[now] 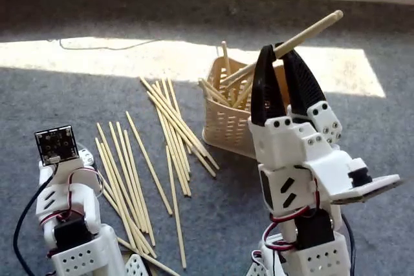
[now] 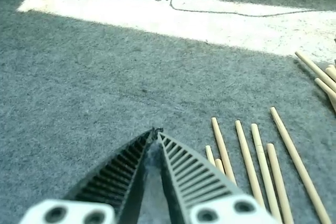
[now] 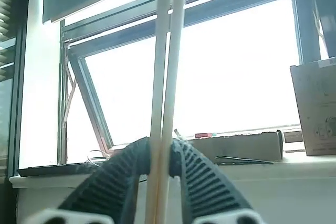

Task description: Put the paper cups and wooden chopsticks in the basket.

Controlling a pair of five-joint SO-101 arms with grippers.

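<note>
Right gripper (image 1: 277, 50) stands closest in the high view, raised above its white arm, its black jaws clamped on the held chopsticks (image 1: 312, 30). From up there they read as one slanted stick, but the right wrist view shows a pair (image 3: 166, 51) pressed side by side between the ribbed jaws of the same gripper (image 3: 161, 145). Their lower ends are out of frame below the jaws in that view. In the high view the lower end runs down toward the mouth of the basket (image 1: 226, 124); whether it touches the rim cannot be told.

That basket stands toward the far side of the carpet (image 1: 77, 95), right of the middle, at the edge of the sunlit strip (image 1: 116, 56), with several chopsticks in the basket (image 1: 228, 77) leaning out of it. Its near right wall is covered by the right arm.

Loose chopsticks (image 1: 171, 127) lie fanned across the middle of the carpet, and more toward the near left corner, where some slip behind the left arm (image 1: 68, 224) (its base cuts them off). The left gripper (image 2: 156, 132) hangs low over bare carpet with its jaws together on nothing, stick ends (image 2: 247, 150) just beside it.

A thin cable (image 2: 210, 10) crosses the sunlit strip. Behind the held pair are a window (image 3: 236, 66) and a cardboard box (image 3: 315, 108) on the sill, its print too small to make out.
</note>
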